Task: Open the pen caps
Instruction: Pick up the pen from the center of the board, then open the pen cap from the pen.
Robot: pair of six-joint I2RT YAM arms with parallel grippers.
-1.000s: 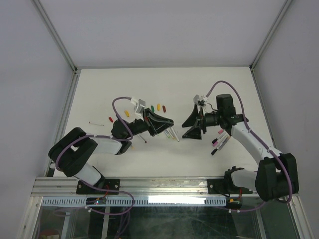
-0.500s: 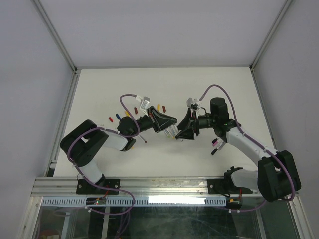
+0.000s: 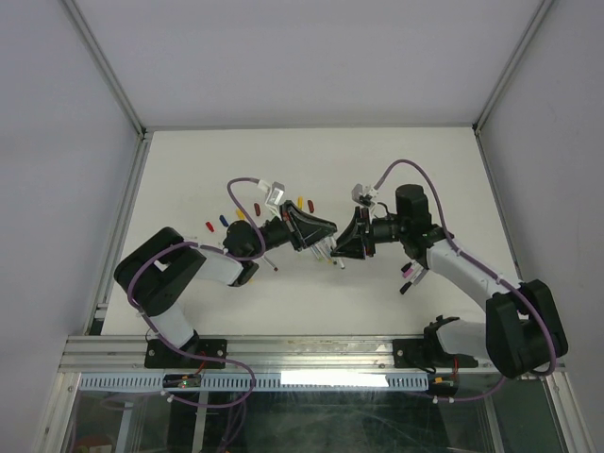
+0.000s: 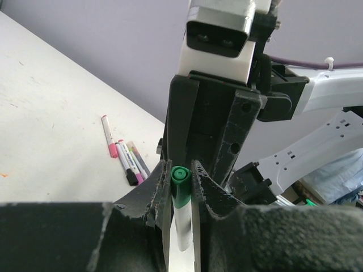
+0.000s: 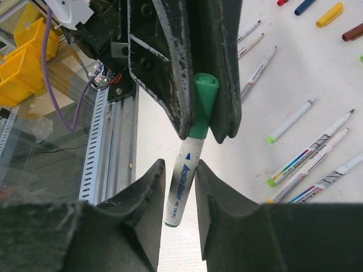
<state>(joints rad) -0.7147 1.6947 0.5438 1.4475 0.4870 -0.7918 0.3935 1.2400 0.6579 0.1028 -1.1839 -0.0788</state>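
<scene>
Item: green cap (image 5: 203,102), clamped in your left gripper (image 4: 180,173) above mid-table. Right gripper (image 5: 180,170) has just arrived, its jaws narrowed around the white barrel (image 5: 177,198). Contact unclear. Pull-off looks imminent.

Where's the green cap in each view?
Left wrist: green cap is low centre, its end toward the camera, between the left fingers.
Right wrist: upper centre, between the same fingers, which come down from the top edge.
Top external: too small to make out; it is where the left gripper meets the right gripper, mid-table.
Shared landmark: the left gripper clamping the cap, with the white barrel sticking out.
</scene>
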